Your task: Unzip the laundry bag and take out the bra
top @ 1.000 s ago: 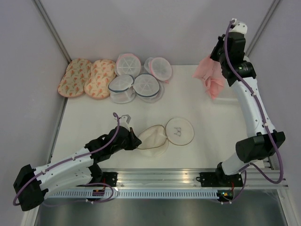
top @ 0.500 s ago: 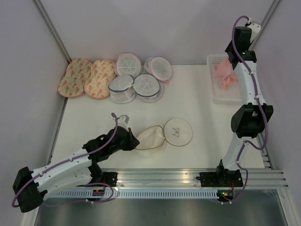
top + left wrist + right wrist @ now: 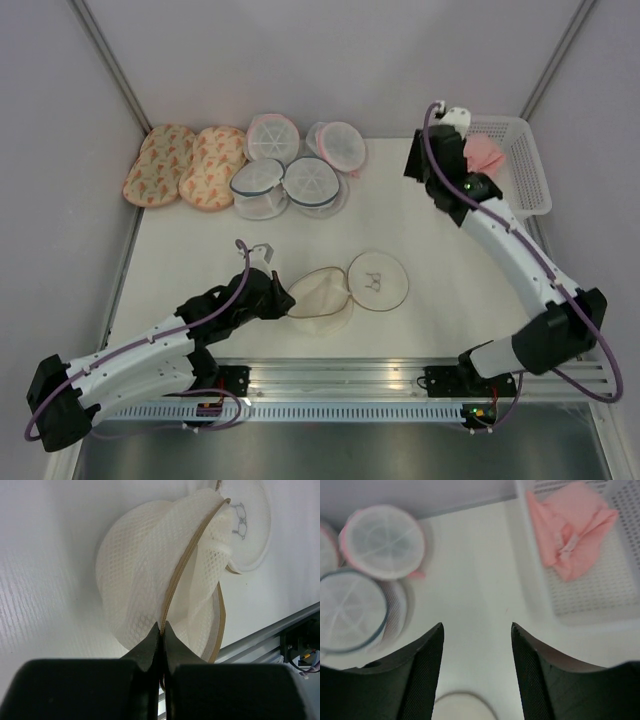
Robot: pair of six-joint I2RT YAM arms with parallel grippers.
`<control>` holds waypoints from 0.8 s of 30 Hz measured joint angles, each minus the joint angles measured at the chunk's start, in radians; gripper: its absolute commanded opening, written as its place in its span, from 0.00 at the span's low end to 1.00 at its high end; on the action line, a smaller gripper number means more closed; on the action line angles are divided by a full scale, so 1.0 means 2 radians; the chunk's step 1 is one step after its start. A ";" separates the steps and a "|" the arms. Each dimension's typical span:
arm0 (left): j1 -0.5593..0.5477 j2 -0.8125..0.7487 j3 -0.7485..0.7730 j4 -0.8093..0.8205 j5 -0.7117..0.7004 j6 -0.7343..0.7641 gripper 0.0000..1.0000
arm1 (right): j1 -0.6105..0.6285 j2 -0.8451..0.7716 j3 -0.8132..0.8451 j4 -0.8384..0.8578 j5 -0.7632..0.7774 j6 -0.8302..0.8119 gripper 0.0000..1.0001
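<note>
Now the right arm (image 3: 510, 250) has swung left off the basket (image 3: 532, 172) since half a second ago. The basket, then mostly hidden under the arm, shows except for its left part. The right gripper (image 3: 476, 626) is spread wide with nothing in it, over the bare table (image 3: 200, 260). The bra (image 3: 572, 527) lies crumpled in the basket at the far right; cups and straps cannot be told apart. The left gripper (image 3: 161, 629) is unchanged, pinched tight on the tan rim of the laundry bag (image 3: 150, 575), which lies open in two halves near the table's front. No zip pull can be made out. The round pouches (image 3: 382, 542) are blurred and cut off at the left edge of the right wrist view.
</note>
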 measured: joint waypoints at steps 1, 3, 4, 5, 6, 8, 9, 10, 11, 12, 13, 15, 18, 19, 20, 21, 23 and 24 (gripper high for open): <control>0.000 0.000 0.000 0.000 -0.002 0.000 0.02 | 0.035 -0.032 -0.040 0.013 0.000 0.004 0.60; 0.000 -0.002 0.000 0.000 -0.010 0.000 0.02 | 0.096 -0.078 -0.103 0.017 0.009 0.014 0.59; 0.000 -0.005 -0.001 0.001 -0.014 0.000 0.02 | 0.121 -0.089 -0.126 0.016 0.019 0.022 0.59; 0.000 -0.008 -0.003 0.002 -0.018 -0.001 0.02 | 0.144 -0.093 -0.145 0.012 0.032 0.031 0.59; 0.000 -0.012 -0.006 0.002 -0.024 -0.001 0.02 | 0.167 -0.092 -0.162 0.007 0.046 0.042 0.59; 0.000 -0.021 -0.011 0.002 -0.032 -0.003 0.02 | 0.204 -0.086 -0.198 -0.006 0.061 0.070 0.59; 0.000 -0.025 -0.014 0.002 -0.037 -0.005 0.02 | 0.217 -0.085 -0.213 -0.014 0.062 0.080 0.59; 0.000 -0.030 -0.018 0.002 -0.042 -0.008 0.02 | 0.232 -0.085 -0.233 -0.021 0.065 0.096 0.59; 0.000 -0.036 -0.021 0.001 -0.047 -0.011 0.02 | 0.242 -0.087 -0.251 -0.028 0.068 0.112 0.59; 0.000 -0.040 -0.023 0.000 -0.051 -0.013 0.02 | 0.248 -0.088 -0.269 -0.035 0.070 0.128 0.59; 0.000 -0.044 -0.024 0.000 -0.053 -0.015 0.02 | 0.251 -0.089 -0.285 -0.043 0.071 0.143 0.59; 0.000 -0.048 -0.024 0.000 -0.059 -0.018 0.02 | 0.252 -0.094 -0.311 -0.054 0.072 0.172 0.59; 0.000 -0.047 -0.024 0.000 -0.064 -0.018 0.02 | 0.253 -0.101 -0.344 -0.063 0.072 0.211 0.59; 0.000 -0.047 -0.024 0.000 -0.064 -0.018 0.02 | 0.253 -0.102 -0.354 -0.062 0.071 0.222 0.59; 0.000 -0.045 -0.024 0.000 -0.064 -0.018 0.02 | 0.253 -0.102 -0.363 -0.061 0.070 0.231 0.59; 0.000 -0.043 -0.024 0.000 -0.064 -0.018 0.02 | 0.253 -0.102 -0.371 -0.058 0.068 0.237 0.58; 0.000 -0.040 -0.024 0.000 -0.064 -0.018 0.02 | 0.253 -0.101 -0.390 -0.047 0.058 0.250 0.57; 0.000 -0.038 -0.024 0.000 -0.064 -0.018 0.02 | 0.253 -0.101 -0.399 -0.038 0.053 0.254 0.57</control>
